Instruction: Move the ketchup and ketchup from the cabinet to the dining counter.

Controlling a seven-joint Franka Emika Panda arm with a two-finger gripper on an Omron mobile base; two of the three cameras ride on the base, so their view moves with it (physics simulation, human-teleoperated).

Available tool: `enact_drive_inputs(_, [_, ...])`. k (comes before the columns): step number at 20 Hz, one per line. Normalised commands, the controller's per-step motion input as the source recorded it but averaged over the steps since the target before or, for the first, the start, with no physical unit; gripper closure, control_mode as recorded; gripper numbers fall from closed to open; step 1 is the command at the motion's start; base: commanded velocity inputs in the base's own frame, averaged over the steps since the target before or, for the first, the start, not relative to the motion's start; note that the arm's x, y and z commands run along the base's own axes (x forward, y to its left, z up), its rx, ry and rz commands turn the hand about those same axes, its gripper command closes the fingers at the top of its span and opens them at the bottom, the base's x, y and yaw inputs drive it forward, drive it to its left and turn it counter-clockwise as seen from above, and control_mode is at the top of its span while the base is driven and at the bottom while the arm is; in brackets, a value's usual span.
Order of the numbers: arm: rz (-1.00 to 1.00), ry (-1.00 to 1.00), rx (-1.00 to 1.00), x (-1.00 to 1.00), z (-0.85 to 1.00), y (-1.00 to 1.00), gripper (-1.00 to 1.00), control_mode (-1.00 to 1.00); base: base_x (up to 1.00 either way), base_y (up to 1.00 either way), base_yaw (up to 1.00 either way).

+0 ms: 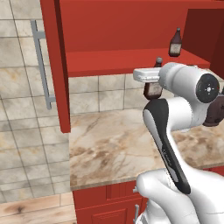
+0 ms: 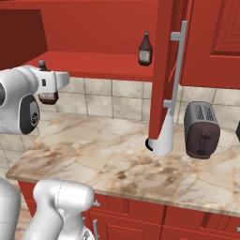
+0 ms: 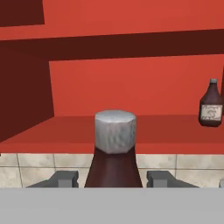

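— What colours between my jaws?
— I see a dark red-brown ketchup bottle [image 3: 113, 168] with grey cap. Beyond them, a red cabinet shelf [image 3: 144, 131]; a matching second bottle [image 3: 211, 105], pale label.
— Below?
— Beige-brown marbled worktop [image 1: 113, 144], pale tiles [image 2: 108, 96].

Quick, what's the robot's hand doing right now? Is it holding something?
Hand: shut on a ketchup bottle, one finger on each side, out in front of the cabinet shelf.
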Motion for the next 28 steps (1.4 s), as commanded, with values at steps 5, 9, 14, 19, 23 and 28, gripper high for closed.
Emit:
enact_drive_inputs(5, [0.0, 0.0, 0.0, 0.0, 0.0, 0.0, 1.0, -1.0, 0.0, 0.0, 0.0])
enact_drive_inputs(9, [0.0, 0.0, 0.0, 0.0, 0.0, 0.0, 1.0, -1.0, 0.0, 0.0, 0.0])
enact_drive_inputs(14, [0.0, 0.0, 0.0, 0.0, 0.0, 0.0, 1.0, -1.0, 0.0, 0.0, 0.0])
enact_drive_inputs(19, [0.0, 0.0, 0.0, 0.0, 0.0, 0.0, 1.0, -1.0, 0.0, 0.0, 0.0])
enact_drive_inputs(23, [0.0, 0.0, 0.0, 0.0, 0.0, 0.0, 1.0, -1.0, 0.0, 0.0, 0.0])
enact_drive_inputs(28, [0.0, 0.0, 0.0, 0.0, 0.0, 0.0, 1.0, -1.0, 0.0, 0.0, 0.0])
